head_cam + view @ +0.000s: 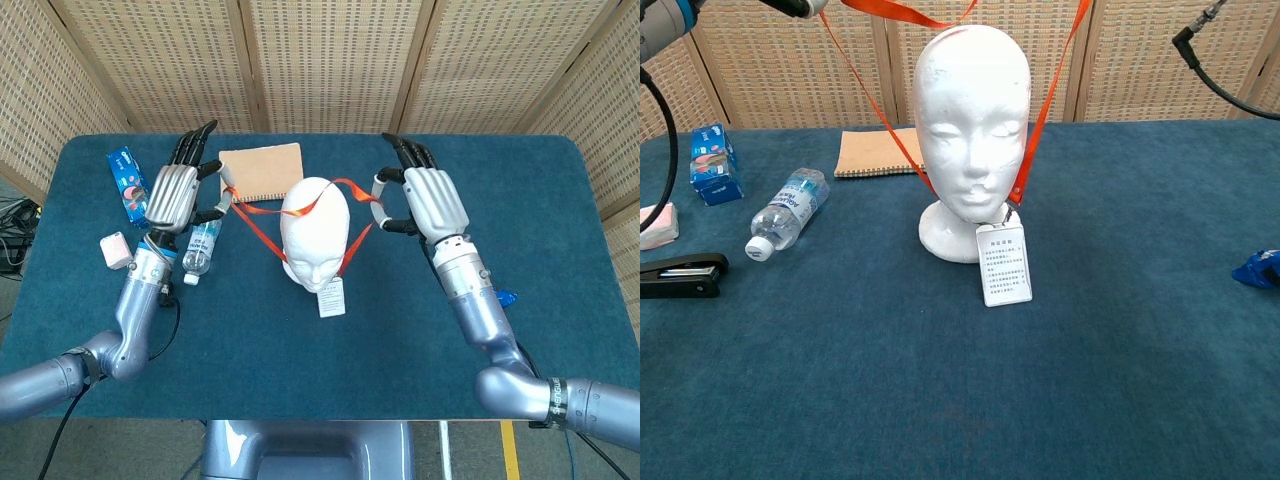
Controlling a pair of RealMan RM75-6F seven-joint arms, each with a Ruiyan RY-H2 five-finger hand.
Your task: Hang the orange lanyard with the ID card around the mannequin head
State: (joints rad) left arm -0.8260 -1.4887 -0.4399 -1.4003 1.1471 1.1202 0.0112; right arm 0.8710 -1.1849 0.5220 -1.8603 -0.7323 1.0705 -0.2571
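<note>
I hold the orange lanyard [262, 232] stretched wide above the mannequin head [315, 232], one side in each robot hand. My left robot hand [176, 192] is raised over the far left part of the desk [560, 230], pinching the strap between thumb and a finger while the other fingers point away from me. My right robot hand [426, 197] does the same on the other side of the head, gripping the strap near its thumb. From the head view, the band's upper run crosses the crown of the white head, and its two sides drop down past the face on either side. They meet below the chin, where the ID card [1004, 263] hangs in front of the neck base, its lower edge near the blue cloth. In the chest view the strap runs out of the top of the picture on both sides, so my fingers barely show there.

A tan notebook [260, 171] lies behind the head. A water bottle [786, 212] lies on its side to the left, with a blue box [714, 163], a pink item [655, 225] and a black stapler [681, 275] further left. A blue object [1257, 268] sits at the right edge.
</note>
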